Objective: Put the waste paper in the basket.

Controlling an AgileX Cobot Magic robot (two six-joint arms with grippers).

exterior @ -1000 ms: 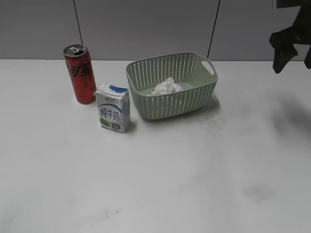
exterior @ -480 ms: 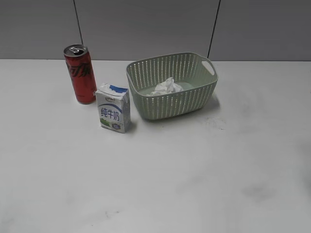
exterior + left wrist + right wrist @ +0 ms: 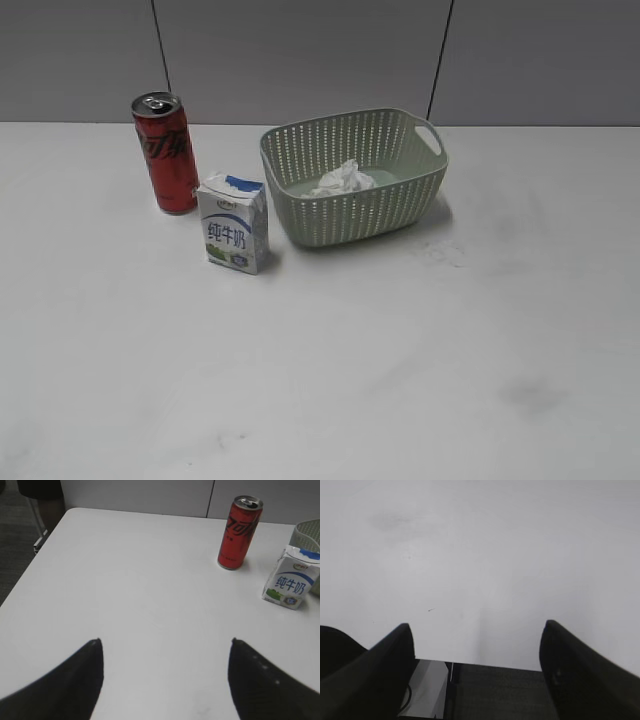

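Black left gripper [image 3: 165, 647] wide, empty

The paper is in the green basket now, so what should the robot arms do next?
Probably nothing more than resting with both grippers open. The waste paper already lies inside the basket, no other wad shows on the table, and the left gripper and right gripper are empty.

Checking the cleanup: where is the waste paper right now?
In the exterior view the waste paper lies inside the pale green basket, right of centre at the back of the table, with the milk carton to the basket's left.
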